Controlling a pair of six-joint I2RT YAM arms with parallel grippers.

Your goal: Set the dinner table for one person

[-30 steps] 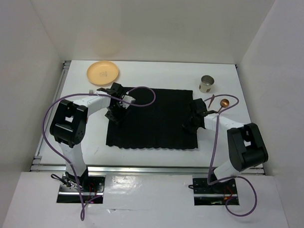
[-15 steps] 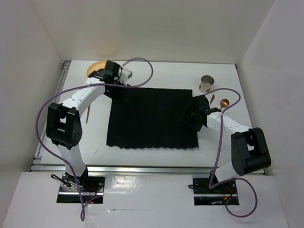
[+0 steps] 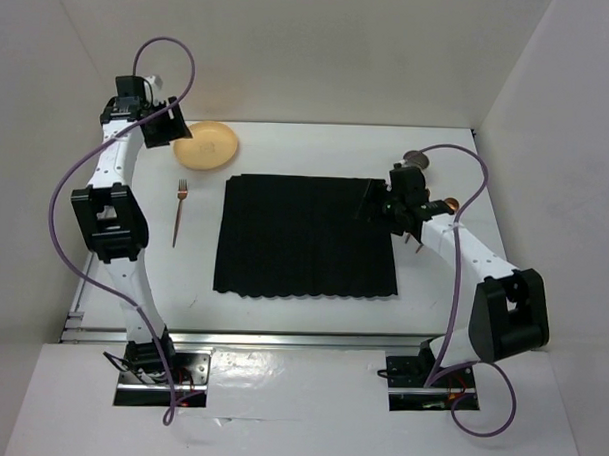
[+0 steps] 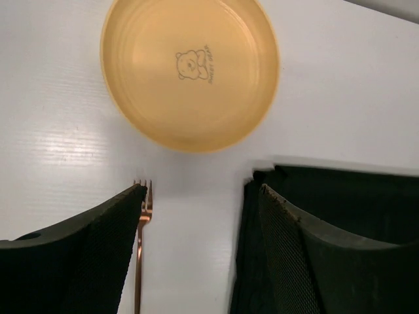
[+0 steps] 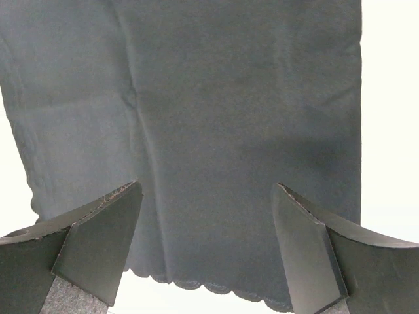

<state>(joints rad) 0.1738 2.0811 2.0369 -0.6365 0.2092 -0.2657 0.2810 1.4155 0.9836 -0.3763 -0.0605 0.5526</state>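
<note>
The white dinner table (image 3: 317, 148) carries a black cloth mat (image 3: 306, 235) at its middle. A yellow plate (image 3: 209, 145) lies at the back left, and a copper fork (image 3: 179, 212) lies left of the mat. My left gripper (image 3: 164, 125) hangs high over the plate's left rim, open and holding nothing. Its wrist view looks down on the plate (image 4: 190, 69), the fork (image 4: 141, 248) and the mat's corner (image 4: 340, 196). My right gripper (image 3: 373, 205) stands open over the mat's back right corner. Only the mat (image 5: 229, 118) shows between its fingers (image 5: 105, 229).
A metal cup (image 3: 415, 158) stands at the back right, partly hidden behind my right wrist. A copper spoon (image 3: 449, 205) lies just right of that arm. A silver rail (image 3: 281, 337) runs along the table's near edge, and white walls close in three sides.
The left arm rose from the mat's left edge and swung back over the plate. The right gripper let go of the mat, opened and moved back along its right side.
</note>
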